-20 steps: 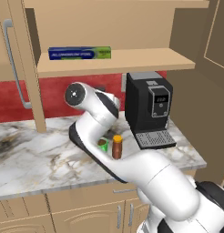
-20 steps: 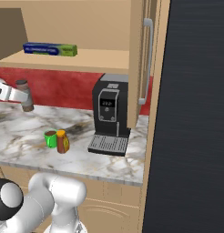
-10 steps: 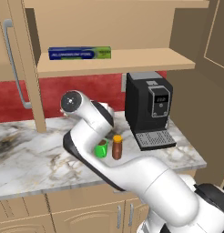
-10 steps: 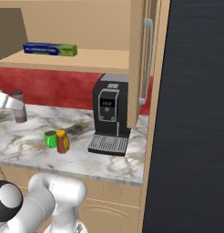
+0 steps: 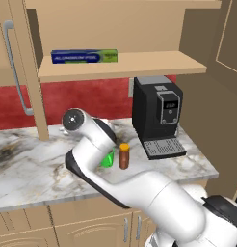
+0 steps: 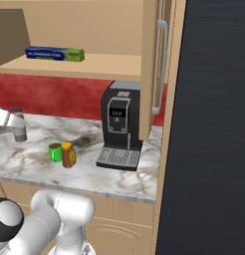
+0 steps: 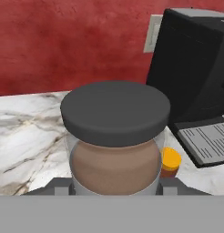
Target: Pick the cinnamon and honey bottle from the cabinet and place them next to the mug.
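— Marbled white stone desk [image 5: 24,169] under a red backsplash; the open tan wooden wall cabinet [image 5: 125,65] above carries a blue and green foil box [image 5: 84,56] on its shelf board; what is the arm carrying?

— Its end effector [image 6: 10,121] is closed on the cinnamon, a slim grey jar with a dark lid [image 6: 17,124]; in the hand view the jar [image 7: 115,136] stands right in front of the camera, upright, brown powder under the lid; in the right base view it hangs over the far left of the desk, well apart from the small bright green mug [image 6: 55,152].

— And the other item?

— The rounded amber honey bottle with an orange cap [image 5: 124,156] stands on the desk just beside the mug [image 5: 108,159], so that half looks done.

— What could go wrong?

— I judge the bottle is the risk; it stands close to the mug, so a low sideways approach could knock it over; the black coffee machine [image 5: 156,120] also crowds the right side; letting go before the base meets the desk could tip the tall jar.

— Anything unclear?

— The arm covers most of the mug in the left base view; the jar hides the fingertips; I cannot tell whether its base touches the desk.
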